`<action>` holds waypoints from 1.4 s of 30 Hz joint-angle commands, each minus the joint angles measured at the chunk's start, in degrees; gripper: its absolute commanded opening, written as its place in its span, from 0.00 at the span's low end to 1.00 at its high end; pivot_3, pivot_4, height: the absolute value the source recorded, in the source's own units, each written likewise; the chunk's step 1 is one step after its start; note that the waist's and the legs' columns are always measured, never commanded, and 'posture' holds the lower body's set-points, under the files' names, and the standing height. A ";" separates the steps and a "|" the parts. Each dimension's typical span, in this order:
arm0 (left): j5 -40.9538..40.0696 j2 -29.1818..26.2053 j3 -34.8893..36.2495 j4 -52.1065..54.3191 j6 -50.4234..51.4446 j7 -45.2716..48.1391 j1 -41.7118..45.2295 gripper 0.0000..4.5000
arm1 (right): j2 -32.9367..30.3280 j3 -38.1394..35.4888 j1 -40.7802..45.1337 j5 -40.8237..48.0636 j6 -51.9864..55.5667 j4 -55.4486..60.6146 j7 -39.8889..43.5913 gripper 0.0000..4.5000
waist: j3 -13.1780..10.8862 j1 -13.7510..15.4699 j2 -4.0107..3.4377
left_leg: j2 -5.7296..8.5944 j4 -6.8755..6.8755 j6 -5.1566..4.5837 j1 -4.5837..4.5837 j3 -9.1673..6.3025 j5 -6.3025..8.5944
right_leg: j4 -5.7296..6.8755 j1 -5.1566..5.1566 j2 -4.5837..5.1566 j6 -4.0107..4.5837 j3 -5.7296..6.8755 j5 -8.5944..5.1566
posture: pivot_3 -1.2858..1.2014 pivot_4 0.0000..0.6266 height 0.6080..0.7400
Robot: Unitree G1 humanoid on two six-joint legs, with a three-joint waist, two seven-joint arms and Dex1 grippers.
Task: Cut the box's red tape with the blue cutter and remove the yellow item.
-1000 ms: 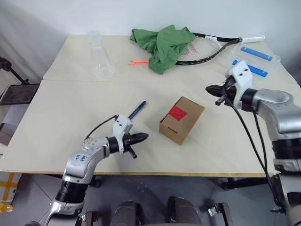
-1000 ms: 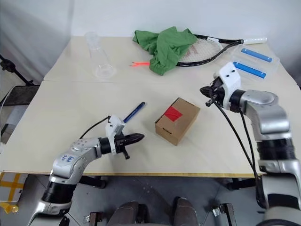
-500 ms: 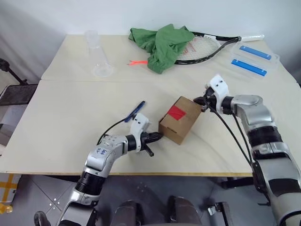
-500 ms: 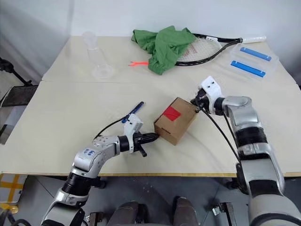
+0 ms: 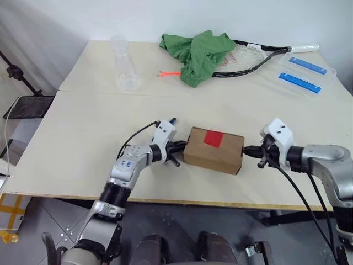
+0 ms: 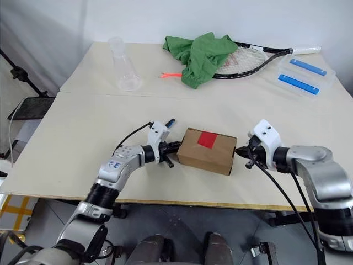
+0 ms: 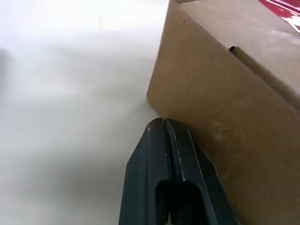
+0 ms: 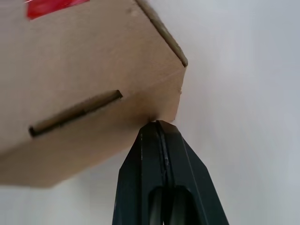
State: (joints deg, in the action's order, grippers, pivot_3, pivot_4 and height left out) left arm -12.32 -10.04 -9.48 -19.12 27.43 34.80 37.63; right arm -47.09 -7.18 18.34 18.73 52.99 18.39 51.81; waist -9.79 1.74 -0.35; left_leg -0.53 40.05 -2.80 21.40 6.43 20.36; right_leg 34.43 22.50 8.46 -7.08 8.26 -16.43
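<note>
Stood across most of both eye views: a wide pale beige table (image 5: 83, 138) made of two tops, seam running side to side behind the work area, front edge close below the arms. Plenty of bare surface along the robot's left and between the seam and the clutter at the far edge. Lay at that far edge: a black-framed tennis racket with a white grip (image 5: 248, 52), partly covered by a crumpled green cloth (image 5: 198, 47). Sat near the far right corner: a clear plastic case holding two flat blue bars (image 5: 306, 74). Stood far left: a clear glass conical flask (image 5: 126, 69), with a thin orange-red forked object (image 5: 171, 73) between it and the cloth. Rested near the front edge, centred: the small brown cardboard box (image 5: 214, 152), flaps closed, the short bright red tape (image 5: 213, 138) on its top face. Pressed against the box's left end: the left gripper (image 5: 179, 147), black fingers clenched together, tips at the lower corner in the left wrist view. Met the box's right end: the right gripper (image 5: 247, 149), likewise clenched on nothing, tips touching the bottom edge below a flap slot. Peeked out just behind the left wrist: the tip of the slim dark blue pen-shaped cutter (image 5: 172, 120), lying on the table, ungripped.
</note>
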 commanded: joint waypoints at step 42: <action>4.25 4.56 5.68 -1.94 -12.09 1.22 6.40 0.09 | -19.13 -4.10 -14.89 -1.51 -6.59 2.50 1.10 0.04 | -0.19 0.75 0.31 | 0.07 0.00 -0.11 0.15 -0.14 0.01 | -0.17 0.01 0.06 -0.08 0.17 0.04 | 0.52 0.24 1.00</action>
State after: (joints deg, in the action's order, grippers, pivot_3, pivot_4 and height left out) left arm -6.69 -5.24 -4.86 -25.35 14.11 36.90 44.15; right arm -64.40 -9.32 1.95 16.54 46.70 21.24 50.87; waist -9.98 2.50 -0.04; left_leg -0.45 40.05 -2.91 21.55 6.29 20.36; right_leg 34.25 22.50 8.52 -7.16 8.43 -16.38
